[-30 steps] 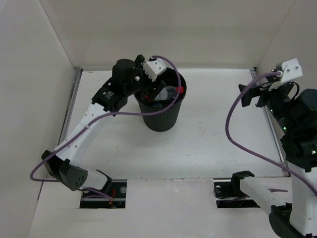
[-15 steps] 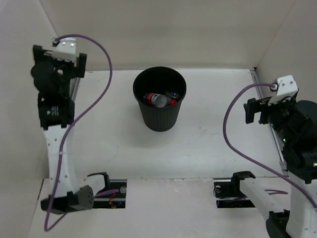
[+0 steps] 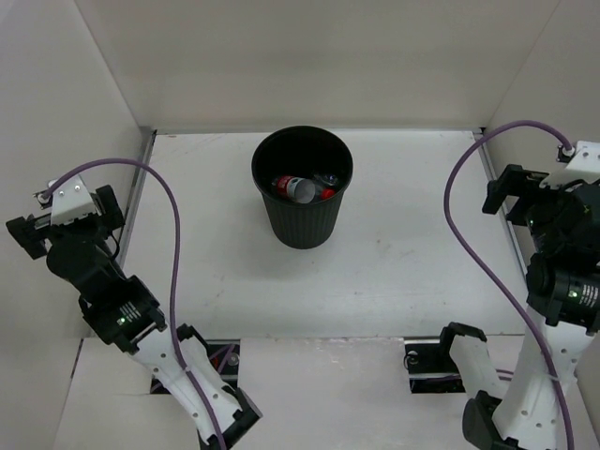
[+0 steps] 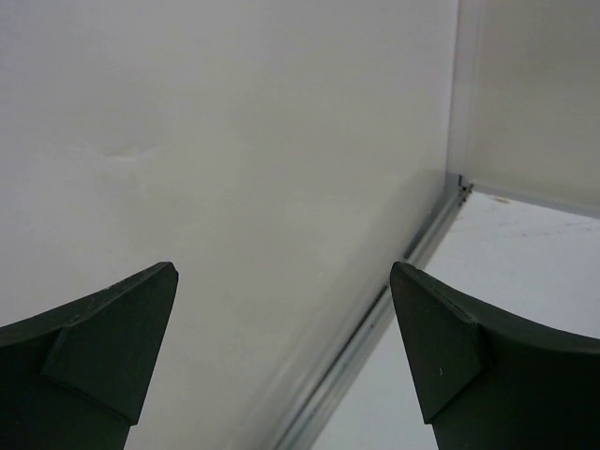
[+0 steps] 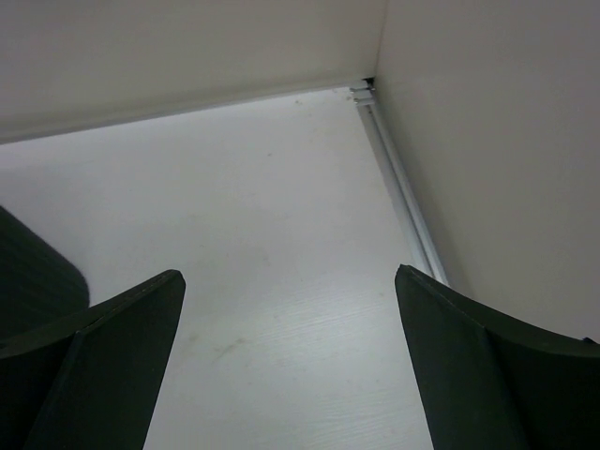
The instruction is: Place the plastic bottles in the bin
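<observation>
The black round bin point(image 3: 265, 214) stands at the middle back of the table. Plastic bottles point(image 3: 298, 187) lie inside it; I can make out red and clear parts and a red cap point(image 3: 325, 193), but cannot tell each one apart. My left gripper point(image 3: 66, 220) is far to the left by the side wall, well away from the bin, open and empty point(image 4: 283, 274). My right gripper point(image 3: 548, 186) hangs at the far right, also open and empty point(image 5: 289, 274). A dark edge of the bin point(image 5: 33, 272) shows at the left of the right wrist view.
White walls close the table on the left, back and right. A metal rail point(image 4: 375, 328) runs along the foot of the left wall and another rail point(image 5: 403, 202) along the right wall. Purple cables point(image 3: 173, 234) loop from both wrists.
The left arm has left the bin's mouth, swung out to the left wall and drawn back toward the near left. The right arm has shifted a little to the right. Both grippers stayed open.
</observation>
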Controlling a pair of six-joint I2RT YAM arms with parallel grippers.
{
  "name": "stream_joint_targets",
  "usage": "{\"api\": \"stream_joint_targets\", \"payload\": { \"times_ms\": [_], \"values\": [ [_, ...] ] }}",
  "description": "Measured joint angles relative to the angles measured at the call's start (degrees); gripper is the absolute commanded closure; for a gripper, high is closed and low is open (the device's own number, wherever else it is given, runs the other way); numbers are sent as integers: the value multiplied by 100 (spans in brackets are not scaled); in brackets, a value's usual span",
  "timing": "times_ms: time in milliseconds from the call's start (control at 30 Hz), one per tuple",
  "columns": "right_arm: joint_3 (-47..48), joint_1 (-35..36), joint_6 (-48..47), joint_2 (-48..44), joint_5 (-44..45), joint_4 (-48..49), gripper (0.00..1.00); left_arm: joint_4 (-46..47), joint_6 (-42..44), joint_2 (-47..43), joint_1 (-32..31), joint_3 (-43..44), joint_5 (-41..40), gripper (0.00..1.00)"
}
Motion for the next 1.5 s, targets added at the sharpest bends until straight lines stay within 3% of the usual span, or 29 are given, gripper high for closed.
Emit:
{"api": "stream_joint_targets", "payload": {
  "times_ms": [267, 533, 867, 1233, 1500],
  "values": [
    [-968, 155, 238, -492, -599, 378, 0, -511, -431, 4, 140, 0, 442, 0],
    [-1440, -319, 431, -1349, -1331, 728, 0, -533, -678, -2, -20, -31, 850, 0],
    [-2162, -970, 601, -2750, -1705, 411, 0, -389, -1217, -280, -369, -997, 1366, 0],
    [-2199, -1845, 1895, -2837, -2721, 374, 0, -184, -1773, -863, -651, -1390, 1954, 0],
    [-2529, -2061, 2721, -2822, -3445, 726, 0, -223, -2055, -1075, -678, -1692, 2070, 0]
  ]
}}
